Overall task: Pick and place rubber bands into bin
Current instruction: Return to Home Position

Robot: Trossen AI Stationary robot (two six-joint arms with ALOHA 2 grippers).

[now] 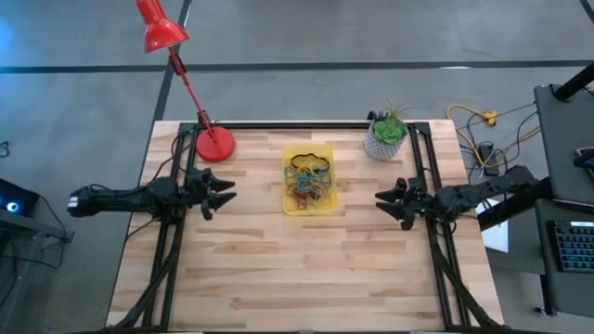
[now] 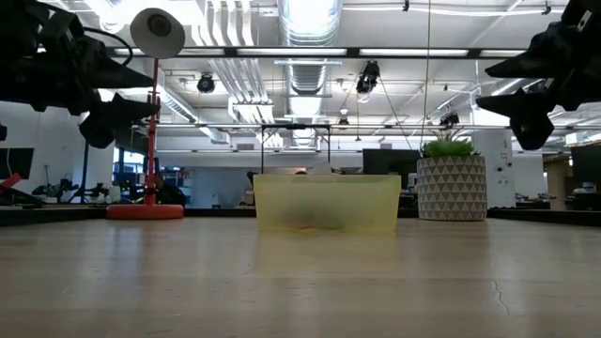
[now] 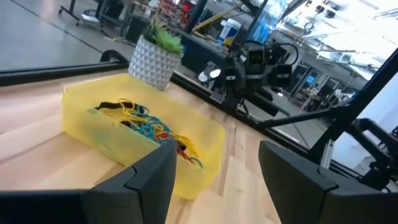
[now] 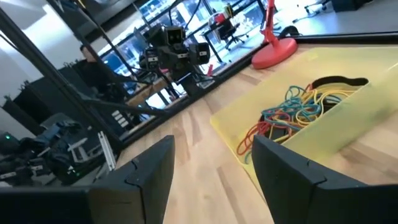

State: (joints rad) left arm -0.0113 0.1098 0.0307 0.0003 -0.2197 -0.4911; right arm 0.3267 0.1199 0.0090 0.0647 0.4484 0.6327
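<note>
Flanking the bin (image 1: 287, 181) well apart, both end effectors (image 1: 230, 191) (image 1: 380, 203) hover parted.

— What sort of place is this?
— A robotics lab in an open-plan hall; bare ducts (image 2: 302, 66) and strip lights (image 2: 423, 52) overhead; concrete floor (image 1: 371, 37); screens (image 2: 385, 161) beyond; a keyboard (image 1: 568, 246) and cables (image 1: 478, 116) beside the wooden tabletop (image 1: 306, 269).

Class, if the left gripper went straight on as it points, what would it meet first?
Probably the bin, directly ahead of the left gripper; it hangs high, so it might pass over.
</note>
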